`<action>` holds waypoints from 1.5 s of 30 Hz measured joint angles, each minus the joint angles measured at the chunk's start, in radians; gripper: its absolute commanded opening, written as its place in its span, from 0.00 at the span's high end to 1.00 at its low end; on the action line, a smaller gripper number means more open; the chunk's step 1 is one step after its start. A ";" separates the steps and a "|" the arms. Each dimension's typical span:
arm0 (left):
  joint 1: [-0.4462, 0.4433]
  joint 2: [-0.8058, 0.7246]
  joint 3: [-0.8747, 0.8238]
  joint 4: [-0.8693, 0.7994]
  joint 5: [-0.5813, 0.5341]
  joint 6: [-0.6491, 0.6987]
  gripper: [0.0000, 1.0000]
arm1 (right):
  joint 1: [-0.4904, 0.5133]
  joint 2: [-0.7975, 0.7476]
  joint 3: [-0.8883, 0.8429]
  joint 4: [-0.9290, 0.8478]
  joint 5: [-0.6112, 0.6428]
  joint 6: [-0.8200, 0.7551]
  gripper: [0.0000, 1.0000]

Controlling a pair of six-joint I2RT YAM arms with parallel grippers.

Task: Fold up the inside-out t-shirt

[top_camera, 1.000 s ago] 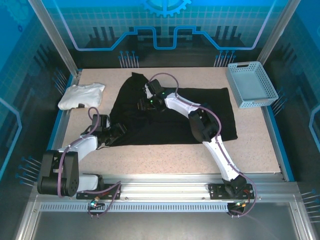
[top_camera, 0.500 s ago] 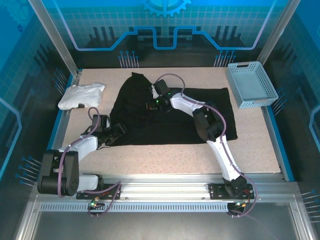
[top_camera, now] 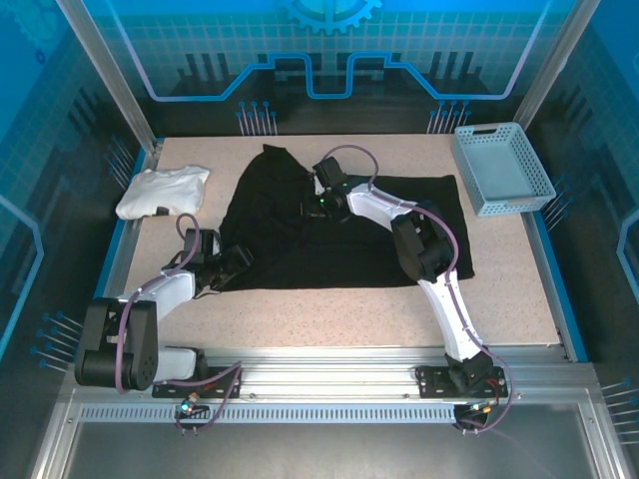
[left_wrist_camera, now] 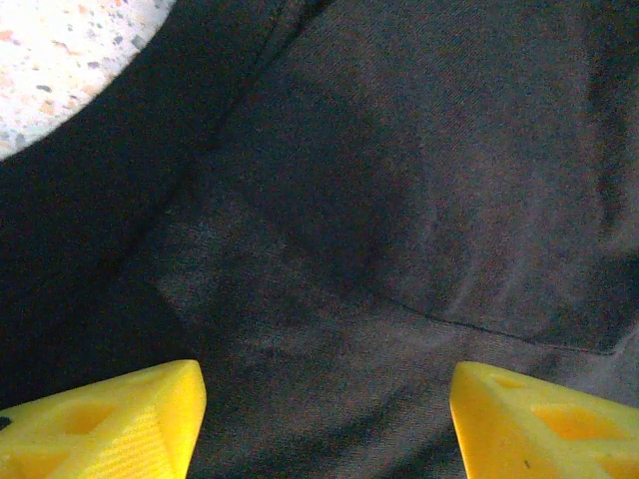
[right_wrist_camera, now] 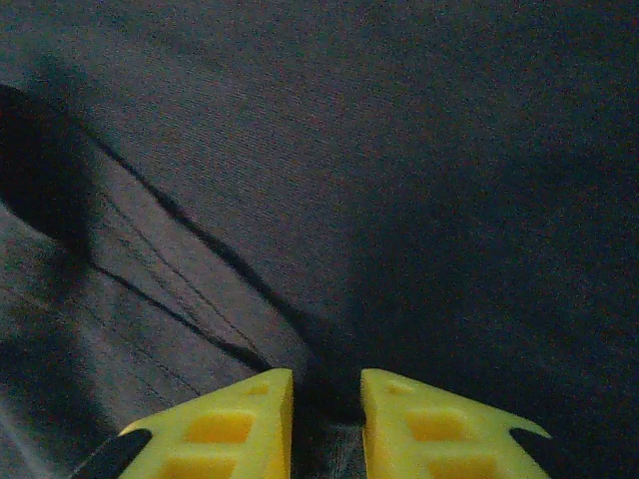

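Right pincer point(right_wrist_camera: 326, 384) is slightly open over the inside-out t-shirt point(top_camera: 349, 249); left pincer point(left_wrist_camera: 321, 391) gapes over its edge. Shirt's length runs sideways, mostly rightward of both.

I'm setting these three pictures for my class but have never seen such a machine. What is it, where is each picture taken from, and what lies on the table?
These are two robot arms bolted at the near edge of the table, the left arm and the right arm, each ending in a two-finger gripper. The wide picture comes from a fixed camera above and behind them; the close-ups come from cameras on the wrists, yellow fingers showing. On the table lie a spread black t-shirt, a white folded garment and a pale blue basket. The left gripper is open over the shirt; the right gripper is slightly open over it too.
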 measured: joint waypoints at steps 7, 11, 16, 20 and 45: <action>0.000 -0.018 0.007 -0.024 -0.024 0.000 0.30 | -0.027 -0.103 -0.077 -0.060 0.084 -0.032 0.63; 0.000 -0.074 0.017 -0.048 -0.033 -0.003 0.29 | -0.063 -0.336 -0.303 -0.051 0.118 -0.070 0.55; -0.029 -0.112 0.063 -0.051 -0.027 -0.005 0.29 | -0.177 -0.625 -0.561 -0.069 0.142 -0.112 0.47; -0.088 -0.105 0.092 -0.050 -0.020 -0.013 0.29 | -0.284 -0.787 -0.787 -0.101 0.127 -0.135 0.47; -0.115 -0.007 0.130 -0.057 -0.023 -0.008 0.26 | -0.367 -0.534 -0.746 -0.045 0.009 -0.134 0.56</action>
